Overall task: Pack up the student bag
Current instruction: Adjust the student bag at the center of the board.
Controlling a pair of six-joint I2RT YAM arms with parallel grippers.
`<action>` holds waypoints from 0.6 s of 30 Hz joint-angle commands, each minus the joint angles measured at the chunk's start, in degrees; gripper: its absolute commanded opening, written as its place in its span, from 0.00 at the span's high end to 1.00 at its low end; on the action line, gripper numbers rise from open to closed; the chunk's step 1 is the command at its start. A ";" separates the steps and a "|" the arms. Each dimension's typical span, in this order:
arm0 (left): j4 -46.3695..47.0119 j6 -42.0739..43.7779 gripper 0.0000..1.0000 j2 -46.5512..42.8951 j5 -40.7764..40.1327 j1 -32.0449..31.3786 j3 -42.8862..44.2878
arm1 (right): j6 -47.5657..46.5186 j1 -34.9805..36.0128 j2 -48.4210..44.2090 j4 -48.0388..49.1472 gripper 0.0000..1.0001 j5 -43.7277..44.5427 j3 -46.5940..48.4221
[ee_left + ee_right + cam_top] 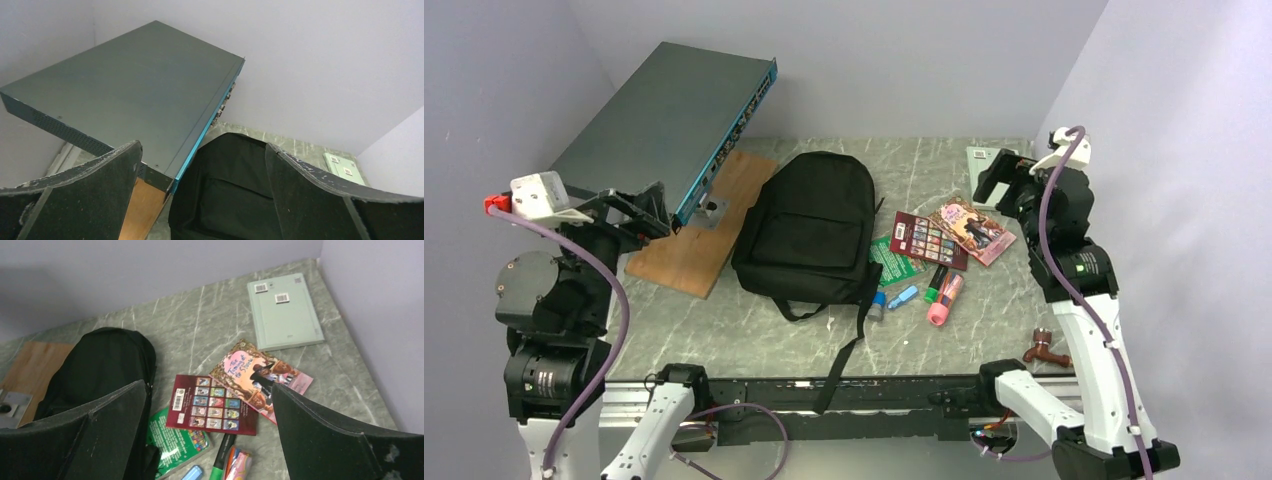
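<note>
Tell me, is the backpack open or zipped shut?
Looks shut: the backpack lies flat with no opening or lining showing; the books lie outside beside it.
</note>
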 commanded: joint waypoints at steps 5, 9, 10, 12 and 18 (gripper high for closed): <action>1.19 -1.31 0.01 4.03 7.70 0.27 -1.09 | 3.12 0.70 5.66 4.11 0.00 -10.54 -3.72; -0.63 -0.35 0.01 5.43 8.89 0.27 -0.23 | 4.25 0.71 9.73 7.67 0.00 -16.52 -5.77; -0.77 -0.09 0.01 5.23 8.87 0.26 -0.55 | 4.25 0.78 11.00 8.15 0.00 -17.60 -5.84; 0.85 0.73 0.01 3.73 9.74 0.25 -2.79 | 4.90 0.74 13.22 10.58 0.00 -19.03 -6.66; 5.62 3.06 0.01 1.25 20.53 0.27 -7.55 | 7.08 0.79 22.10 19.55 0.00 -29.49 -7.90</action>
